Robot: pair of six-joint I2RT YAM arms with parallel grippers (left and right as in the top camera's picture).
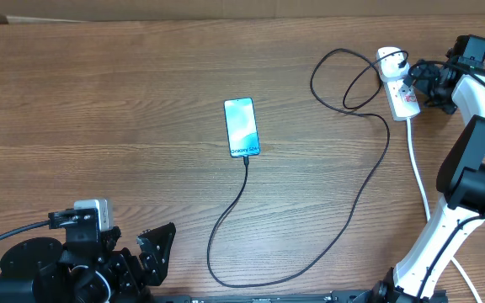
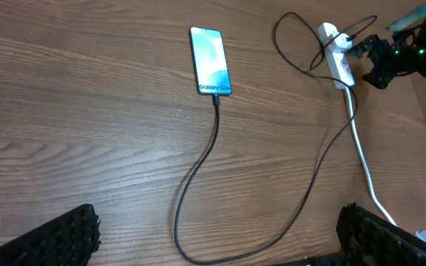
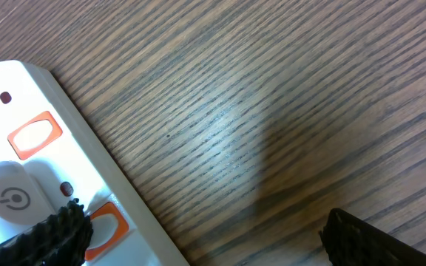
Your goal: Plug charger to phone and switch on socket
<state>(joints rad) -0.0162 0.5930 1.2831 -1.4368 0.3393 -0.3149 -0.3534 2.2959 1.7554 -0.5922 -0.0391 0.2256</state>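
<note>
Both spread wide: left hand [image 2: 219,214] above grainy wood table [image 2: 87,111], right hand [image 3: 202,222] at the smooth white oblong socket [image 3: 28,85].

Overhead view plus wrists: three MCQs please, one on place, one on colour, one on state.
1. Where does the socket lie?
A) at the near edge, centre
B) far right, by the right gripper
C) far left corner

2. What colour is the screen of the phone?
A) red
B) light blue
C) plain black

3. What state is the connector tip of the charger in?
A) lying loose on the wood
B) pinched in a gripper
C) at the phone's bottom edge, apparently plugged in

Answers: 1 B, the overhead view shows the strip at the right with the gripper next to it. 2 B, the screen reads light blue in both wide views. 3 C, the cable runs straight into the bottom edge.
</note>
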